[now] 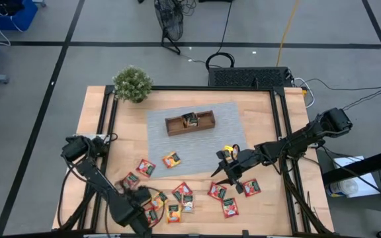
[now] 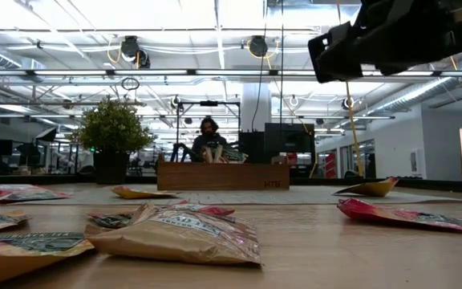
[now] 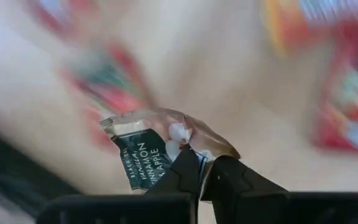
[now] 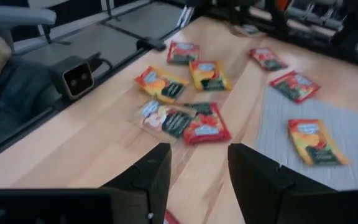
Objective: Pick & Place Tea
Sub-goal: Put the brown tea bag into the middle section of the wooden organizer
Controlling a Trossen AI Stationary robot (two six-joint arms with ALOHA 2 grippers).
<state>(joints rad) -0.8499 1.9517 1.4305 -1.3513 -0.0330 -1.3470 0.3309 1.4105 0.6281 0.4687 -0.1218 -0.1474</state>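
Note:
Several red, green and orange-yellow tea packets (image 1: 182,193) lie scattered flat on the near part of the wooden table. My left gripper (image 1: 139,197) is among them at the near left, shut on a pale-wrapped tea packet (image 3: 148,149) printed "Vanilla Cinnamon & Apple". My right gripper (image 4: 201,165) hovers open with nothing between its fingers, right of centre (image 1: 225,170), above more packets (image 4: 191,121). The brown wooden tray (image 1: 190,122) stands on a grey mat (image 1: 230,132) farther back, with a packet in its middle compartment. My left gripper pinches the pale packet between its two fingers by a crumpled edge (image 3: 185,140). The rest of the packet sticks out past the fingertips (image 3: 188,165), bent and creased. It looks raised off the table, though the blurred background leaves that unsure.
A potted plant (image 1: 132,84) stands at the far left corner. Black frame rails (image 1: 280,132) run along the table's sides. One yellow packet (image 1: 228,151) lies curled at the mat's right edge. A person (image 2: 208,132) sits in the room beyond the tray.

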